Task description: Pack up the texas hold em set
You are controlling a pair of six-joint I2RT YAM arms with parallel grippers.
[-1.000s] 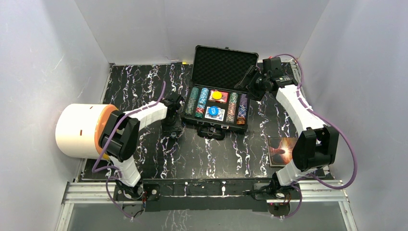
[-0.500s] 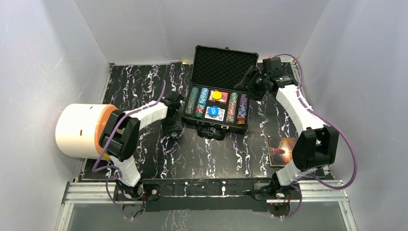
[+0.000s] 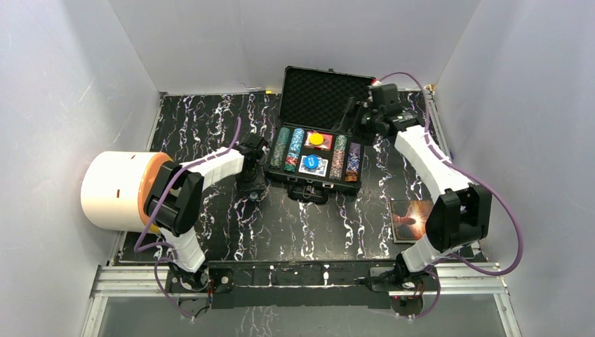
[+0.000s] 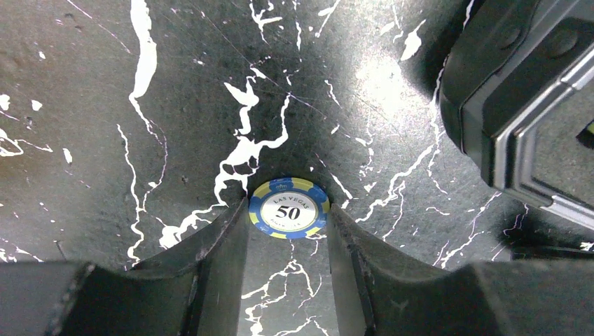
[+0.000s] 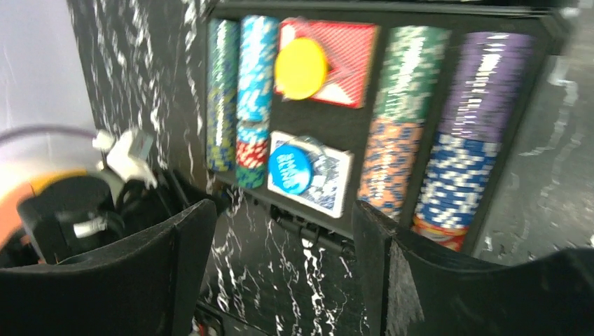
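The black case [image 3: 319, 184] lies open at the back centre, its foam-lined lid [image 3: 319, 95] upright. Its tray holds rows of multicoloured chips [image 3: 289, 149], a yellow disc [image 3: 317, 139] on the red deck and a blue disc [image 3: 313, 161] on the blue deck. My left gripper [image 3: 250, 184] points down at the case's front left corner. In the left wrist view its fingers [image 4: 288, 224] are closed to the width of a blue-and-yellow "50" chip [image 4: 288, 208] lying flat on the table. My right gripper [image 3: 356, 116] hovers open and empty by the lid's right edge, looking down on the tray [image 5: 284, 210].
A big white cylinder with an orange end [image 3: 116, 191] lies at the left edge. A dark book [image 3: 410, 220] lies at front right. White walls close in the table on three sides. The case's corner [image 4: 518, 105] is close to the right of my left gripper.
My right gripper has moved left and a little back, nearer the lid's right edge. The left arm and the chip have not moved.
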